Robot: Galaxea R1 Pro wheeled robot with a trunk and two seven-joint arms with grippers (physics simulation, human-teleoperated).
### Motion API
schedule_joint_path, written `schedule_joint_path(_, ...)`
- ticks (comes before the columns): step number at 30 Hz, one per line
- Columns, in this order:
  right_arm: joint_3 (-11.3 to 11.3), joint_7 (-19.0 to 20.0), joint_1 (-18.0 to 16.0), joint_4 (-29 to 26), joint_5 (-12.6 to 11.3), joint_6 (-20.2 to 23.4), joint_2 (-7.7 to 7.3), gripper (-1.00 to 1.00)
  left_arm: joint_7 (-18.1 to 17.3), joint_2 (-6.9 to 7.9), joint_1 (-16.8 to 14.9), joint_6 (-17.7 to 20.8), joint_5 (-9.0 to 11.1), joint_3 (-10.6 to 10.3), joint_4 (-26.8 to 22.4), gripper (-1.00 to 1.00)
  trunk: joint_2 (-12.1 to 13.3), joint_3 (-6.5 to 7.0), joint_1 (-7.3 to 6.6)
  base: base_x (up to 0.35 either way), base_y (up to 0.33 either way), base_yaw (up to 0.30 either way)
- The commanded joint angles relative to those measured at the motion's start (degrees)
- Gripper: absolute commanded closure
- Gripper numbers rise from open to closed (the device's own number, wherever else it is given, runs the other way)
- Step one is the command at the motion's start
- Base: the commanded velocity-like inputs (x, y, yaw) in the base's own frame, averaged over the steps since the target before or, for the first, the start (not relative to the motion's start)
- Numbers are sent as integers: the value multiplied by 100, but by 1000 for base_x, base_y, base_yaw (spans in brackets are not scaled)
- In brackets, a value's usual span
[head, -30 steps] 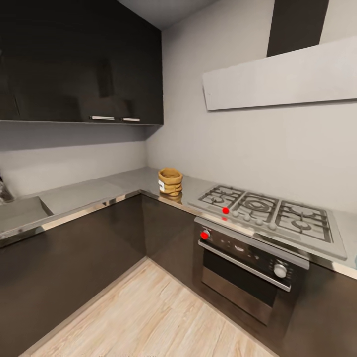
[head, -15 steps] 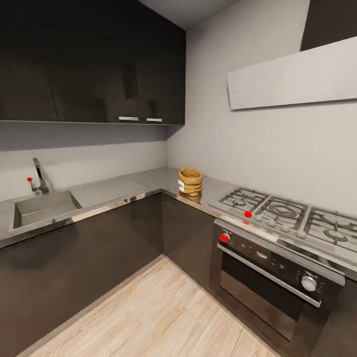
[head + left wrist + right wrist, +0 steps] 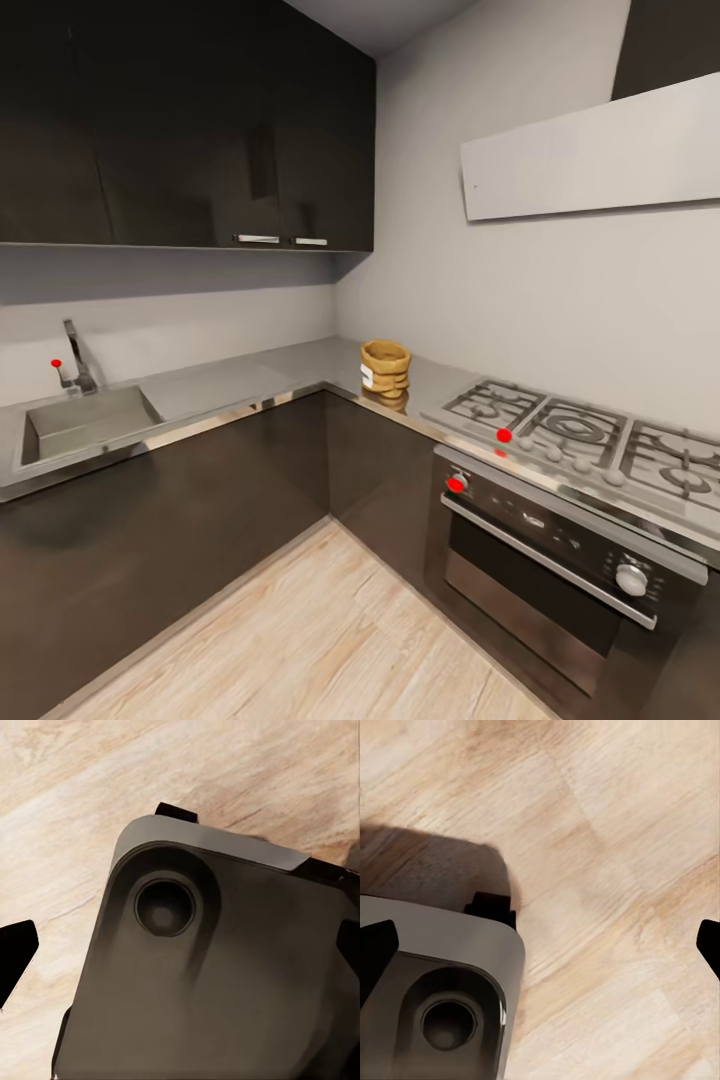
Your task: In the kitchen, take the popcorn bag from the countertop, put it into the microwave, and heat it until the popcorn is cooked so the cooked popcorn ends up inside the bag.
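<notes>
From my head I look into the corner of the kitchen, where the grey L-shaped surface (image 3: 230, 385) bends under the dark upper cabinets (image 3: 190, 130). The popcorn bag (image 3: 384, 368) stands upright on the surface just past its inner corner, near the front edge of the right-hand run, its rolled rim open at the top and its white label facing left. It sits between the corner and the steel gas hob (image 3: 590, 440), apart from the hob. Below the hob is the black-and-steel oven (image 3: 560, 580) with a red knob at its left end. On the left-hand run the sink (image 3: 85, 425) is sunk into the surface, with its tap (image 3: 78, 360) at the back edge. The white hood (image 3: 595, 155) hangs on the wall above the hob. My left hand (image 3: 180, 937) points down at my own dark base (image 3: 217, 982) over the pale wood floor (image 3: 75, 810), its fingertips at opposite edges of the wrist view, spread apart. My right hand (image 3: 540, 941) likewise hangs over the floor, fingertips wide apart, holding nothing.
</notes>
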Motion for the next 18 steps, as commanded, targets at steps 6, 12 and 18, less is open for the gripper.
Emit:
schedule_joint_path(6, -49, -5, -8, 16, 51, -21, -3, -100, -3, 2, 1, -12, 43, -53, -5, -100, -3, -5, 3, 311, 106, 0)
schedule_joint_path(12, -37, -5, -8, 15, 72, -26, -3, -100, -4, 2, 1, -14, 43, -51, -6, -100, -3, -5, 3, 315, 97, 0)
schedule_joint_path(18, -23, 44, -8, 18, 81, -18, -3, -100, 4, 2, 1, -14, 53, -41, -9, -100, -3, -5, 3, 288, 11, 0)
